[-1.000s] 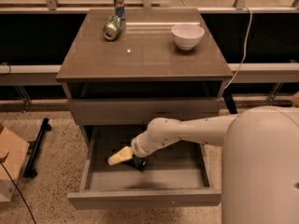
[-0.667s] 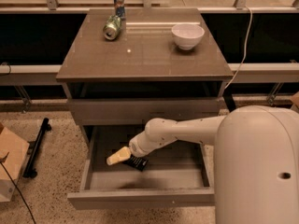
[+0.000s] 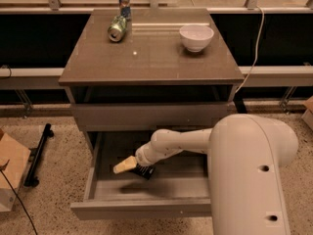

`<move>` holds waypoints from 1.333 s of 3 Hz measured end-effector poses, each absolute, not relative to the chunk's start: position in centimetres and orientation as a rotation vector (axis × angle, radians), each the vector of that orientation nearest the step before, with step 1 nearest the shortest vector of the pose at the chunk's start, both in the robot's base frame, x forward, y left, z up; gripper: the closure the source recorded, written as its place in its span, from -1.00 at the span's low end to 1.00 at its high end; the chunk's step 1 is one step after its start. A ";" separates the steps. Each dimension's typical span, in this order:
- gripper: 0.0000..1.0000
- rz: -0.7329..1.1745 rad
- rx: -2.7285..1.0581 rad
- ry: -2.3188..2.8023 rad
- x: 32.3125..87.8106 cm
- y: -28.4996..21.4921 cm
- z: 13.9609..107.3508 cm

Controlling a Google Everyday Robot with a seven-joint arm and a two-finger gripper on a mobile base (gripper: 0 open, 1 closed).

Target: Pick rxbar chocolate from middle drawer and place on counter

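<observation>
Your gripper is low in the middle drawer, tip pointing left; can't tell if it's apart or clamped. The rxbar chocolate lies just right of the tip, under the wrist, long axis unclear. Counter is straight above

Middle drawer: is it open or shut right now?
Open: the middle drawer is pulled out, grey floor showing, and the gripper is down inside it.

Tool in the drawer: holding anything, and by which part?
Nothing. The tool sits low in the open middle drawer, against a dark object, probably the rxbar chocolate; there's no grip on it.
</observation>
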State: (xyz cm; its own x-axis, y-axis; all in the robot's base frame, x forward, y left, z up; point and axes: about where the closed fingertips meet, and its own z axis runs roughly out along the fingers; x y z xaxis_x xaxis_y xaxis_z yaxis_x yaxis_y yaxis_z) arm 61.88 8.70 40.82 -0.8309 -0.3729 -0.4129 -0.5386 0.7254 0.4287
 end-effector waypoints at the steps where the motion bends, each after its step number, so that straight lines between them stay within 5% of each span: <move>1: -1.00 0.782 -0.675 2.653 62.4 8.4 38.3; 3: -1.00 0.745 -0.650 2.680 62.8 7.9 37.0; 4: -0.49 0.745 -0.650 2.680 62.8 7.9 37.0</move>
State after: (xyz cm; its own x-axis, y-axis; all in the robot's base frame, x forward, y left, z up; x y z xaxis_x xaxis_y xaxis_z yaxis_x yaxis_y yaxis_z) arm 62.78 7.92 37.04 -0.8582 -0.3447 -0.3804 -0.4915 0.7655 0.4152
